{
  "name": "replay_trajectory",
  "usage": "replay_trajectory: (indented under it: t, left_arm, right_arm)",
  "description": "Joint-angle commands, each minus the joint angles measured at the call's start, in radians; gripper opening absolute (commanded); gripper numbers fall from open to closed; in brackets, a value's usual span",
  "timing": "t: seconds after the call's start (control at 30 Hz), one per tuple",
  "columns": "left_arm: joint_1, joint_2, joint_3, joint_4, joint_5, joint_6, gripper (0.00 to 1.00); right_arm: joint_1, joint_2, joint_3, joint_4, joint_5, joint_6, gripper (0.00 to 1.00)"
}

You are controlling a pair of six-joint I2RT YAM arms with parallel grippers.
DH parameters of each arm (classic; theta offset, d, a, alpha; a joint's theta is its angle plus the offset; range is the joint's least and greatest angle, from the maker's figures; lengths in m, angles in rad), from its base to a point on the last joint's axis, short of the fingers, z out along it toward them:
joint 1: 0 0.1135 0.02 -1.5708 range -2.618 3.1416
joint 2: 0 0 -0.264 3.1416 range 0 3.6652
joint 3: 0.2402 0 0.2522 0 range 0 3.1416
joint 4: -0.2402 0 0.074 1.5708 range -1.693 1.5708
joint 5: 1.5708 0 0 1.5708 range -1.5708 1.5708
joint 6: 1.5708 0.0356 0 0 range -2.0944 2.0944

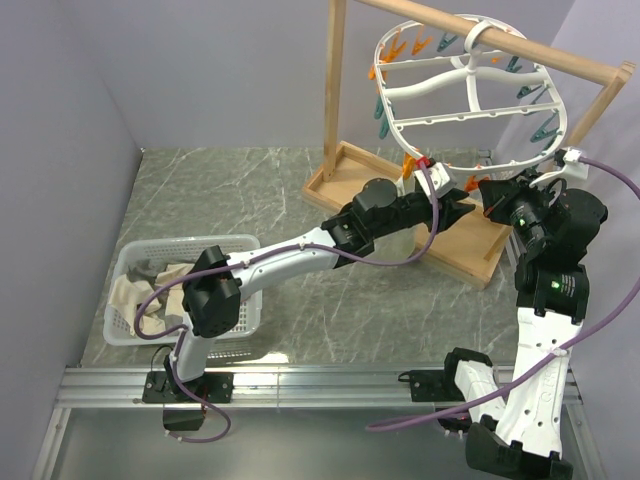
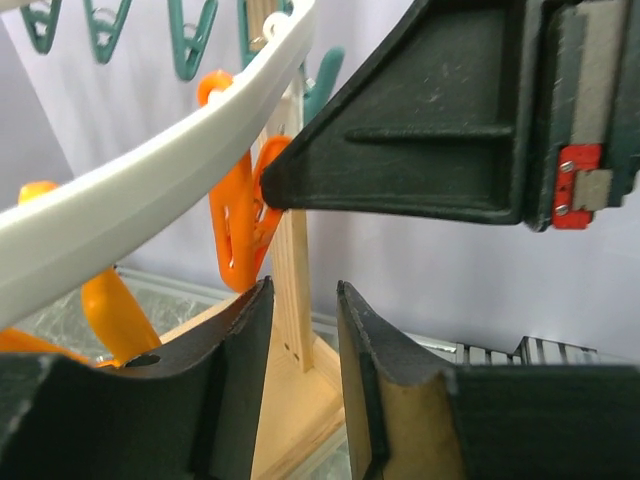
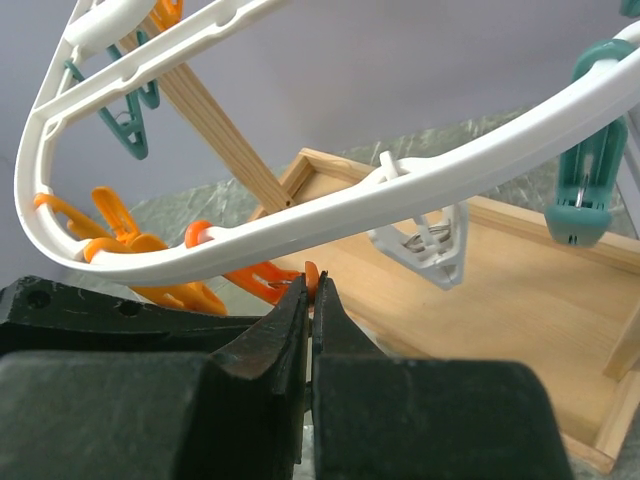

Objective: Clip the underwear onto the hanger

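Observation:
The white oval hanger (image 1: pixel 470 100) hangs from the wooden bar at the back right, with orange and teal clothespins round its rim. My right gripper (image 1: pixel 492 200) is under its near rim (image 3: pixel 350 215) and is shut on the tail of an orange clothespin (image 3: pixel 270 283). My left gripper (image 1: pixel 468 207) is right beside it, open and empty (image 2: pixel 305 290), with that clothespin (image 2: pixel 240 230) just above its left finger. A pale object, apparently a clear plastic container, shows under my left forearm by the stand's base; neither gripper holds it.
The wooden frame stand (image 1: pixel 335 90) with its tray base (image 1: pixel 470 250) holds the hanger. A white clothespin (image 3: pixel 425 235) and a teal one (image 3: pixel 590 180) hang from the rim nearby. A white basket (image 1: pixel 130 335) with cloths (image 1: pixel 130 295) stands at the near left.

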Motion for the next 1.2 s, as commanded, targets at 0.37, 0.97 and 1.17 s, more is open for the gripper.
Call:
replay_trajectory:
  t: [0.37,0.97,1.17]
  left_arm:
    - [0.019,-0.013,0.014,0.024,-0.146,0.007,0.57]
    - [0.021,0.023,0.025,0.111,-0.022,0.011,0.16]
    - [0.022,0.014,0.007,0.114,-0.013,0.011,0.00]
  right_arm:
    - [0.009,-0.022,0.026,-0.078,-0.078,-0.040,0.00]
    - [0.010,-0.011,0.043,-0.086,-0.153,-0.014,0.01]
    - [0.010,-0.043,0.050,-0.064,-0.127,-0.010,0.33]
